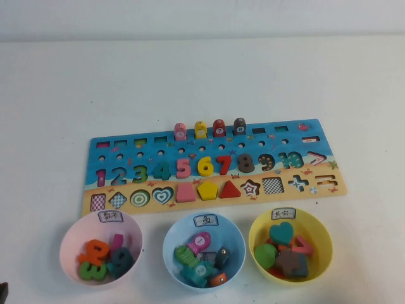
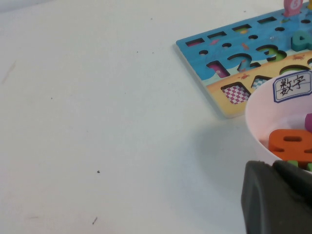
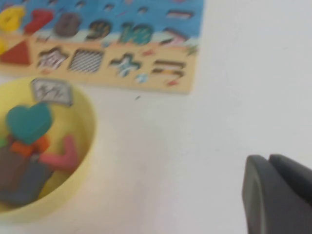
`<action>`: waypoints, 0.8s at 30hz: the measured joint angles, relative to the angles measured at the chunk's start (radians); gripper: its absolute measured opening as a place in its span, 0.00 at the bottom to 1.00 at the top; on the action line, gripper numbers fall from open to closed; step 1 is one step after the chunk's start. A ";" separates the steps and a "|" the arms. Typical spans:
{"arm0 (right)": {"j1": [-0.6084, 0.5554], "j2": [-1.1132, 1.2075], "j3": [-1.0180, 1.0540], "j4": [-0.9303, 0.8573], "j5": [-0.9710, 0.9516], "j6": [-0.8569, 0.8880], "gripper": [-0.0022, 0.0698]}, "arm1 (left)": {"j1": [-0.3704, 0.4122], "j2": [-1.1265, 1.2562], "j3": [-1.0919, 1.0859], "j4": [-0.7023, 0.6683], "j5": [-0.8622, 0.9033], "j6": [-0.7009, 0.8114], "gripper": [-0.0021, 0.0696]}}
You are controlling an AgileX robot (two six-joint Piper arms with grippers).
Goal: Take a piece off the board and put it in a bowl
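The board (image 1: 212, 166) lies flat across the middle of the table. Pink, yellow, red (image 1: 219, 127) and dark grey-brown (image 1: 240, 126) pegs stand along its far edge. The light blue bowl (image 1: 204, 225) sits in front of it, centre. A blackish peg (image 1: 221, 256) lies inside it among pink, green, teal and orange pieces. My left gripper (image 2: 273, 165) is shut and empty, low beside the pink bowl (image 2: 258, 122). My right gripper (image 3: 268, 158) is shut and empty over bare table beside the yellow bowl (image 3: 83, 146). Only the left gripper shows in the high view.
The pink bowl (image 1: 76, 237) at front left holds number pieces. The yellow bowl (image 1: 319, 228) at front right holds shape pieces. Several top slots on the board stand empty. White table surrounds the board and bowls.
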State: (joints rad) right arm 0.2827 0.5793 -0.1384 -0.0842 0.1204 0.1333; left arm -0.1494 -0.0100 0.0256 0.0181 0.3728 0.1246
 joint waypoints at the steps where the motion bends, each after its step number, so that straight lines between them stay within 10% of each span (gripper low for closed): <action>1: -0.037 -0.050 0.040 0.000 -0.043 0.000 0.01 | 0.000 0.000 0.000 0.000 0.000 0.000 0.02; 9: -0.241 -0.428 0.162 -0.001 -0.073 0.000 0.01 | 0.000 0.000 0.000 0.000 0.000 0.000 0.02; 24: -0.251 -0.587 0.164 0.011 0.169 0.000 0.01 | 0.000 0.000 0.000 0.000 0.000 0.000 0.02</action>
State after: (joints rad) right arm 0.0317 -0.0080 0.0261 -0.0734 0.2890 0.1333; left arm -0.1494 -0.0100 0.0256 0.0181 0.3728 0.1246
